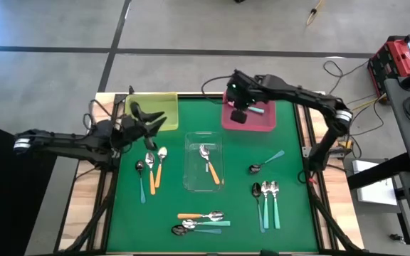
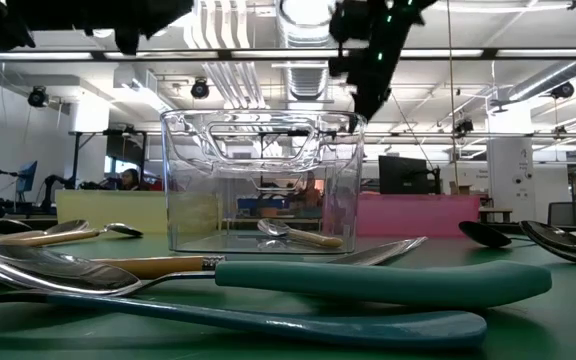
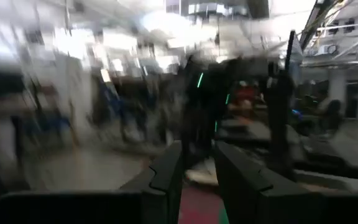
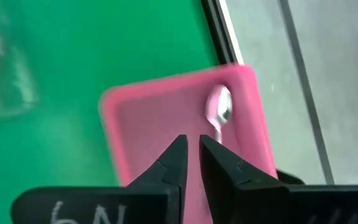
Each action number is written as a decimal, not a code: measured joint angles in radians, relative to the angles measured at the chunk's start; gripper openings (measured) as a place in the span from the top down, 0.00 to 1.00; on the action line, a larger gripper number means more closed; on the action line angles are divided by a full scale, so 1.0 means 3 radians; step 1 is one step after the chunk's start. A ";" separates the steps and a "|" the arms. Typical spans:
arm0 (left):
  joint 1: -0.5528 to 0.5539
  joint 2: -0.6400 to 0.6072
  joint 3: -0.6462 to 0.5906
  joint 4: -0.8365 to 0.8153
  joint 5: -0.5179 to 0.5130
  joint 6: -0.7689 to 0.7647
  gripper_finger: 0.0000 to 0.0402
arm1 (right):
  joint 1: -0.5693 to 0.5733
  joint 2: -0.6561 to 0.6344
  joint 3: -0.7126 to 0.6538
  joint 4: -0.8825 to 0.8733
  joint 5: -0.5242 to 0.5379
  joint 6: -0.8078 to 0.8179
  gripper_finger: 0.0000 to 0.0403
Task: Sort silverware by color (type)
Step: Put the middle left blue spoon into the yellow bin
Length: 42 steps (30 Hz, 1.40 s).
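silverware sorting was partly done: right gripper (image 4: 191,155) hung over the pink tray (image 1: 228,121), jaws nearly together and empty, one spoon (image 4: 219,112) lying in the tray below. left gripper (image 1: 150,119) sat by the yellow tray (image 1: 169,99), jaws narrowly apart, empty. one orange spoon (image 1: 209,164) lay in the clear tray (image 1: 191,181); about ten spoons remained loose on the green mat (image 1: 290,206).

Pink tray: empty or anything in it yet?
Not empty. One spoon lies in the pink tray, seen past the right gripper; the high view shows its teal handle.
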 joint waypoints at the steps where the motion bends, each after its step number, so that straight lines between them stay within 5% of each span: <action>1: -0.0013 0.0026 0.0000 -0.0125 0.0001 -0.0212 0.81 | 0.0074 -0.0080 -0.0044 0.0049 -0.0001 0.0025 0.93; 9: -0.0310 0.0169 0.0000 -0.0924 0.0157 -0.1672 0.81 | 0.0637 -0.0802 -0.0763 0.0831 -0.0002 0.0100 0.96; 17: -0.1049 0.0241 0.0000 -0.1445 0.0287 -0.3051 0.81 | 0.0902 -0.1350 -0.1491 0.1433 0.0024 0.0196 0.96; 25: -0.1717 0.0428 0.0333 -0.1615 -0.0242 -0.3435 0.81 | 0.0905 -0.1513 -0.1811 0.1799 0.0027 0.0193 0.96; 32: -0.1930 0.0828 0.0900 -0.2871 -0.0436 -0.3998 0.81 | 0.0905 -0.1504 -0.1928 0.1802 0.0027 0.0259 0.96; 42: -0.2304 0.1404 0.1476 -0.4570 -0.0049 -0.5151 0.81 | 0.0905 -0.1504 -0.2013 0.1803 0.0027 0.0329 0.96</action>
